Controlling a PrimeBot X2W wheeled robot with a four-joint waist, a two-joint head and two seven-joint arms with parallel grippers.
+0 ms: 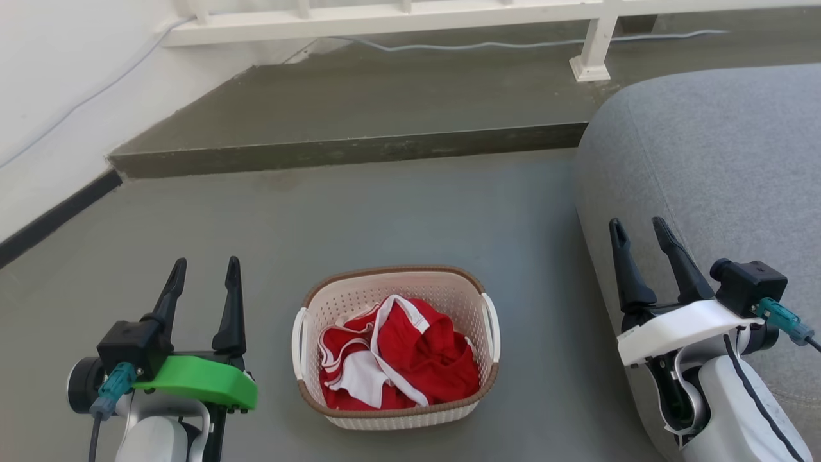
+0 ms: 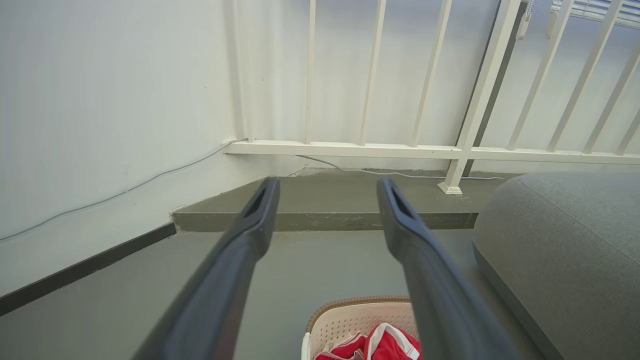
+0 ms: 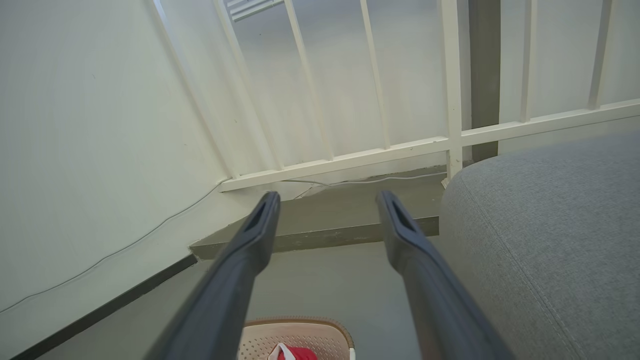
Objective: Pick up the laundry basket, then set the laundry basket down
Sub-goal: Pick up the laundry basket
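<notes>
laundry basket (image 1: 391, 417) rests on floor (image 1: 417, 205) between spread left pincer (image 1: 207, 263) and spread right pincer (image 1: 638, 224).

Cream perforated laundry basket (image 1: 468, 301), brown-rimmed with white side handles, sits upright on grey floor, holding crumpled red-and-white clothing.

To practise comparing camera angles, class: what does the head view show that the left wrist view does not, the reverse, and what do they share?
Head view: the whole basket with both white handles, and the open right end effector. Left wrist view: the railing's tall upright bars. Shared: the open left end effector, red clothes in the basket, the step, the grey sofa and the cable.
</notes>
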